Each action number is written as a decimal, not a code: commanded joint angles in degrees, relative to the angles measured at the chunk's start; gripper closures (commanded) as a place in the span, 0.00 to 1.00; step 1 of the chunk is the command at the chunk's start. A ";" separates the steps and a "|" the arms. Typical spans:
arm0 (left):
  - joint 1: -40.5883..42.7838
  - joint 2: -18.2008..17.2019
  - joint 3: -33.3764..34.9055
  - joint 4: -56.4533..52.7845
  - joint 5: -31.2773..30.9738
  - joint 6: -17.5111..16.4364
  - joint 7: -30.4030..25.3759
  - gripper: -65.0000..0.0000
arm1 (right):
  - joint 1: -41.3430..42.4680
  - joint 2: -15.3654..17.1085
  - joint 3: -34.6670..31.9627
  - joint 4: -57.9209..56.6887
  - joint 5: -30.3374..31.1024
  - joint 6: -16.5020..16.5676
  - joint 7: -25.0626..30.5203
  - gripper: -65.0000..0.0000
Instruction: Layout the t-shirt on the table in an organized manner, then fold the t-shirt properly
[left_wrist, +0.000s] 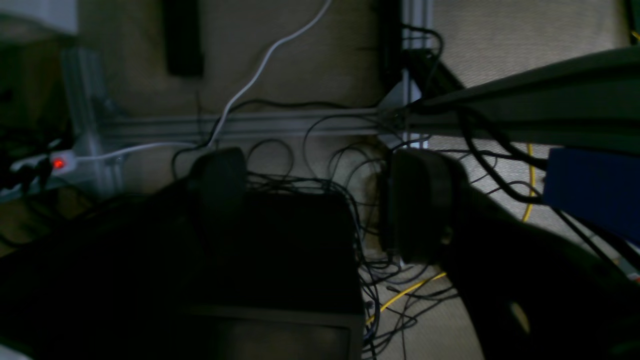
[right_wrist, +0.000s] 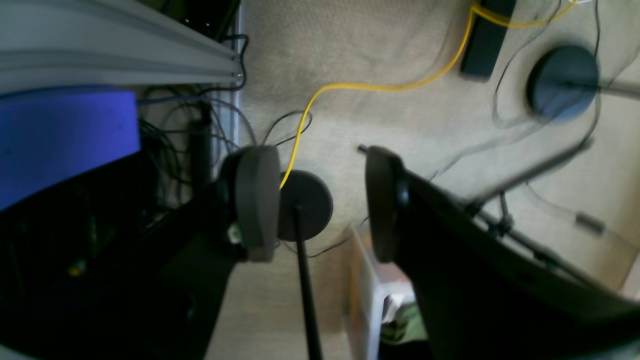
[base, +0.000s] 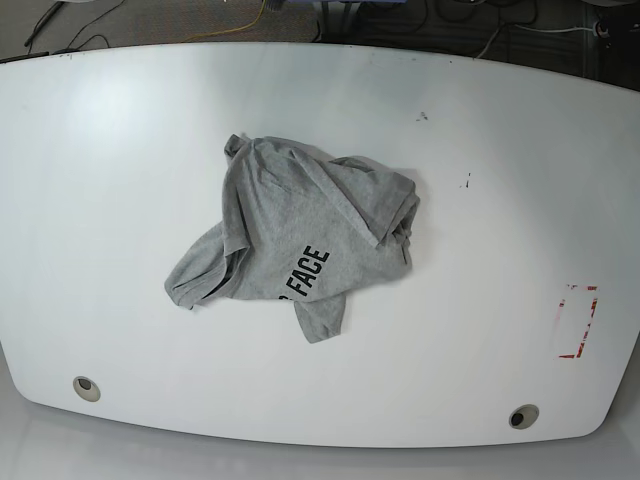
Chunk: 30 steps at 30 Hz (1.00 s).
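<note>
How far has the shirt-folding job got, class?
Nothing looks done yet: the heather-grey cotton t-shirt with black "FACE" lettering lies crumpled mid-way on the glossy white tabletop. Nothing is in hand: the left gripper and right gripper are both open and empty, pointing at floor and cables away from the table. Spreading it flat and all the folding are left.

heather-grey t-shirt (base: 300, 235), black lettering, white table (base: 120, 150)
</note>
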 joint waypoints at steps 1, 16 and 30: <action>3.03 -0.27 0.18 2.70 -0.18 -0.10 -0.79 0.34 | -3.03 -0.13 -0.79 3.33 0.95 -0.29 0.63 0.58; 13.32 -1.41 -0.17 18.00 -0.45 -3.35 -0.88 0.34 | -16.21 -1.54 -5.71 21.62 1.22 -0.38 0.63 0.58; 19.82 -1.50 -2.19 34.35 -0.45 -3.79 -0.97 0.34 | -24.30 -1.63 -10.20 37.26 1.22 -4.34 -1.13 0.58</action>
